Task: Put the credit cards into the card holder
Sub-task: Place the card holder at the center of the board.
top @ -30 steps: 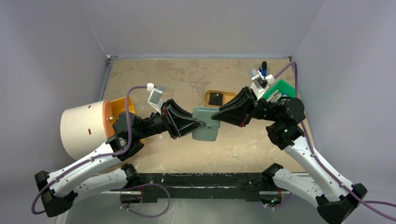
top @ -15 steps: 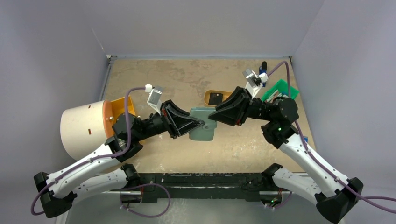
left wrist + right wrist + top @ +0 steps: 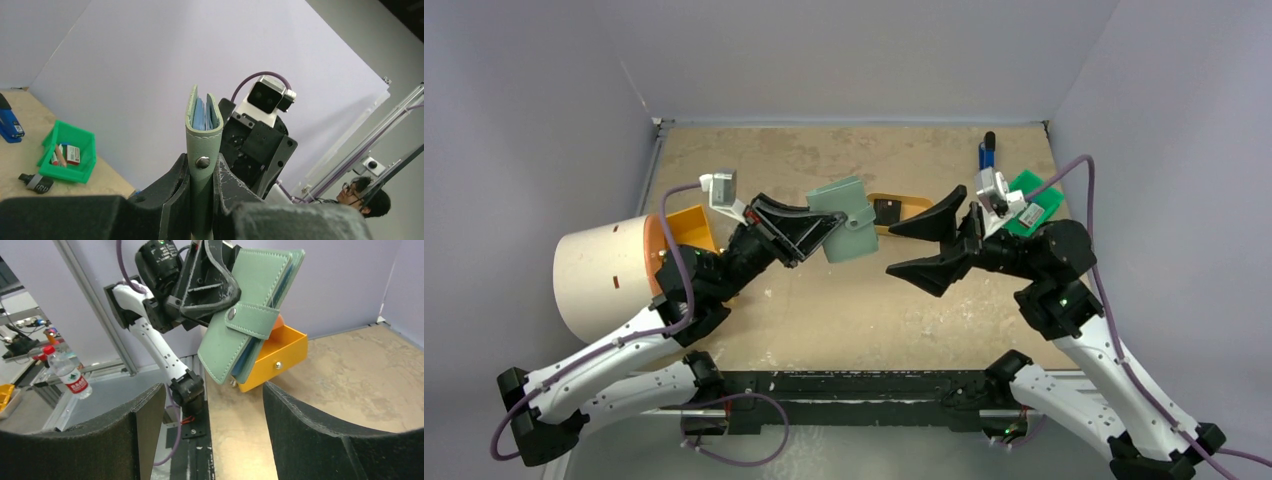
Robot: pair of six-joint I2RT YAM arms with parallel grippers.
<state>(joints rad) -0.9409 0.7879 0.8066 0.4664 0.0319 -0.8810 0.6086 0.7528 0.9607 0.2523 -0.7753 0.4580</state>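
Above the tan bench, your right claw has just let go and backed off, jaws wide apart. Your left claw stays clamped on the sage-green soft fold-over card holder, now lifted clear, tab across. Blue cards sit inside, so it looks near done.

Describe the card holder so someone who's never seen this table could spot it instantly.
Beside the big white cylinder at the table's left, follow the left arm to its fingers. They pinch the card holder above the table: a sage-green folded wallet with a snap tab, unlike the yellow tray nearby.
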